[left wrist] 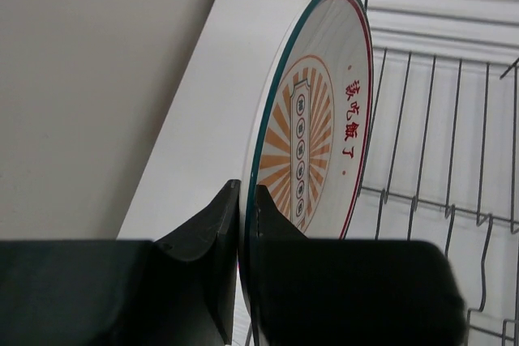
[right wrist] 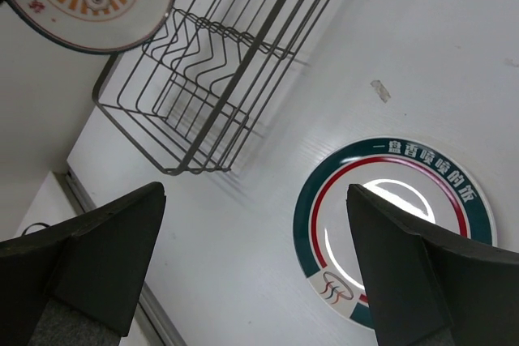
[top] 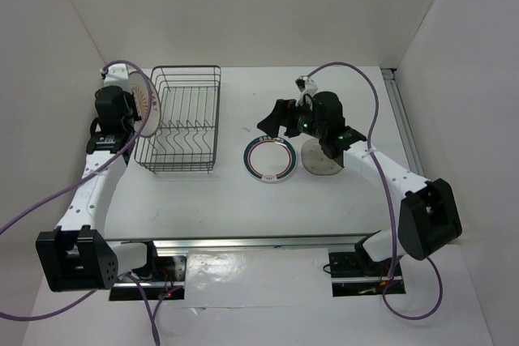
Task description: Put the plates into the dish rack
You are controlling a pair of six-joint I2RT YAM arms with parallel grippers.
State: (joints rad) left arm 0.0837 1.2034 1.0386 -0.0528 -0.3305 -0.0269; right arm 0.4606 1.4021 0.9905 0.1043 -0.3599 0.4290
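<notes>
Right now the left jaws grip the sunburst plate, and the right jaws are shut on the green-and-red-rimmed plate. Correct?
No: the right jaws are open, not touching the green-and-red-rimmed plate, as the right wrist view shows. The left jaws do grip the sunburst plate.

White table (top: 243,200), plain white walls (top: 268,6) enclosing three sides.

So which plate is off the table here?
The orange sunburst plate, pinched upright in the left gripper; the green-rimmed plate and grey plate lie flat.
</notes>
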